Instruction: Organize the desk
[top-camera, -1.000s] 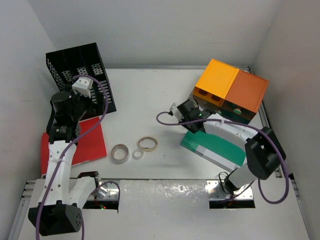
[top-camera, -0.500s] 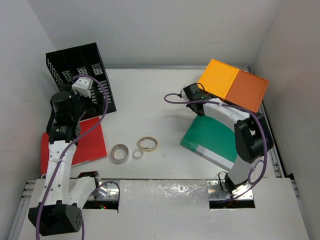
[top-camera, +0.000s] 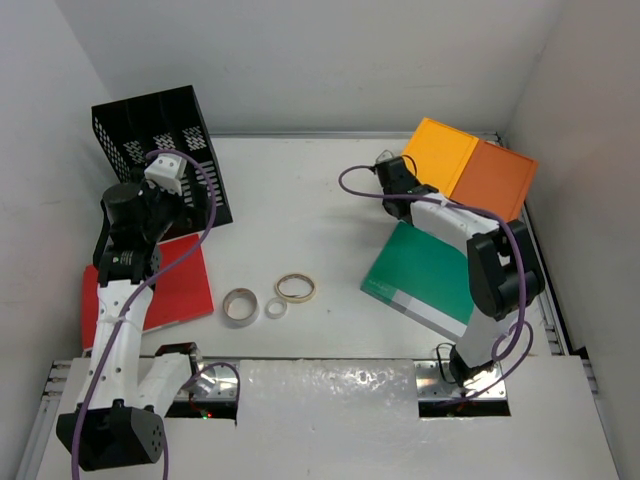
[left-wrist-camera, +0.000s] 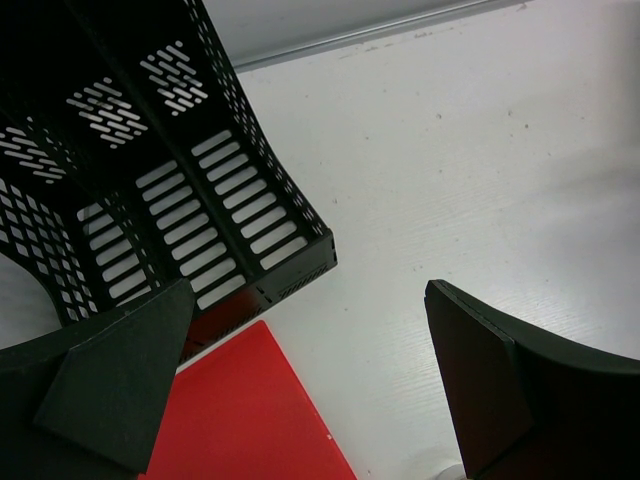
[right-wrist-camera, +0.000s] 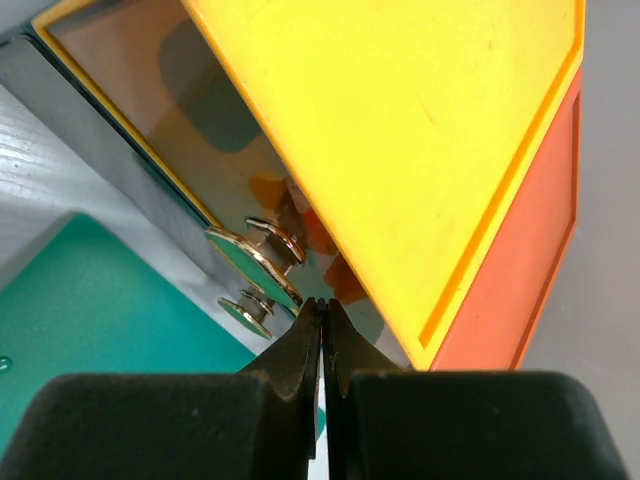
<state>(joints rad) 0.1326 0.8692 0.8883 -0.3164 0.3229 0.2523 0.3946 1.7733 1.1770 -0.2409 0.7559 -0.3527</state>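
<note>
Looking down on the desk (top-camera: 300, 200): lying flat and filling most of the top view, reaching from the arm bases at the near edge to the back wall. Showing as a large white rectangle, far bigger than anything on it, edged by a thin silvery metal rim along the far and right sides. Appearing matte, faintly grained and lightly speckled in the left wrist view.

Bearing a black mesh file rack (top-camera: 160, 150) at the far left corner, with a red folder (top-camera: 180, 285) lying flat just in front of it. Bearing three rings close together near the front middle: a pale tape roll (top-camera: 240, 306), a small white ring (top-camera: 275, 309) and a brown-rimmed tape roll (top-camera: 296, 288). Bearing a green folder (top-camera: 430, 275) on the right and an orange-topped drawer unit (top-camera: 470, 175) at the far right corner.

Hanging the left gripper (left-wrist-camera: 310, 390) over the rack's near corner and the red folder's edge, jaws spread wide, gripping nothing.

Pointing the right gripper (right-wrist-camera: 322, 310) at the drawer unit's front, jaws pressed fully together with nothing between them, tips just beside two small metal knobs (right-wrist-camera: 255, 265), above the green folder's far edge. Not telling whether the tips are touching the drawer front.
</note>
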